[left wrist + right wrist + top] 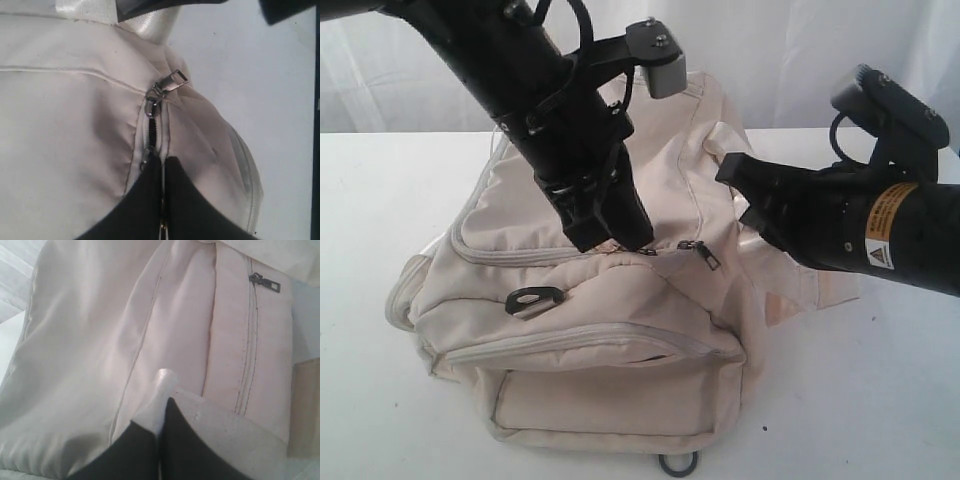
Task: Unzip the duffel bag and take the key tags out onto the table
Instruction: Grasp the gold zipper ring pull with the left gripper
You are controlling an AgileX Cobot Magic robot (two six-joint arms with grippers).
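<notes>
The cream duffel bag (620, 330) lies on the white table (380, 200). My left gripper (632, 240) reaches down onto the bag's top zipper and is shut on a zipper pull (161, 162), with metal showing between the fingers. A second slider with its pull (168, 85) sits just beyond, and a short dark gap (152, 131) in the zipper shows between the two. My right gripper (732, 175) is at the bag's right end, shut on a white webbing strap (161, 385). The key tags are hidden.
A black strap ring (533, 298) lies on the bag's front, and another ring (678, 465) pokes out below it. A side pocket zipper pull (265, 284) is closed. A white curtain (770, 60) hangs behind the table.
</notes>
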